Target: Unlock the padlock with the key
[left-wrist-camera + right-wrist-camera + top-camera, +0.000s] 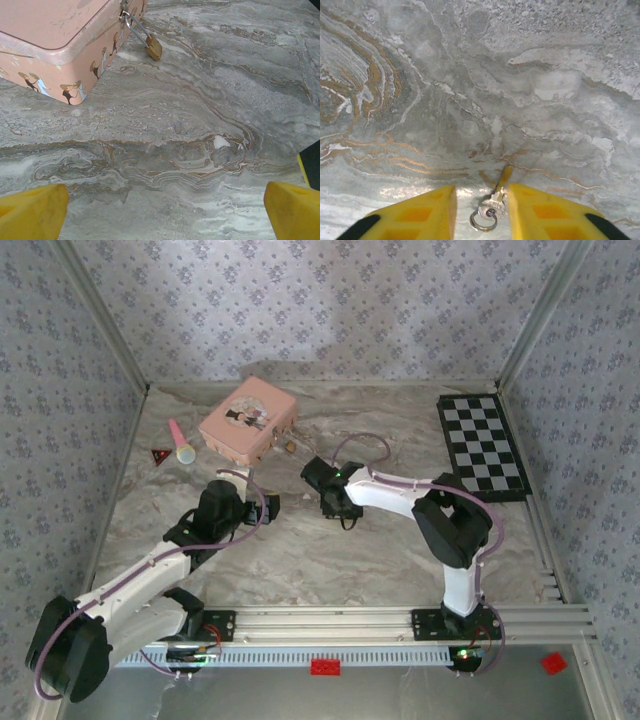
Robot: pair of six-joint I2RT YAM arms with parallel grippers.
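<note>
pink tin point(50, 30) cropped top-left, padlock point(289, 447) tiny

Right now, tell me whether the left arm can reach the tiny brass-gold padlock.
Probably yes: the left gripper is open and faces the padlock, with only bare marble tabletop between them.

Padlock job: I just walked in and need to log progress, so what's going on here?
The right gripper straddles the key, which lies on the marble table; whether it grips the key is unclear. The left gripper is open and faces the padlock, which is hooked on the latch of the pink tin.
</note>
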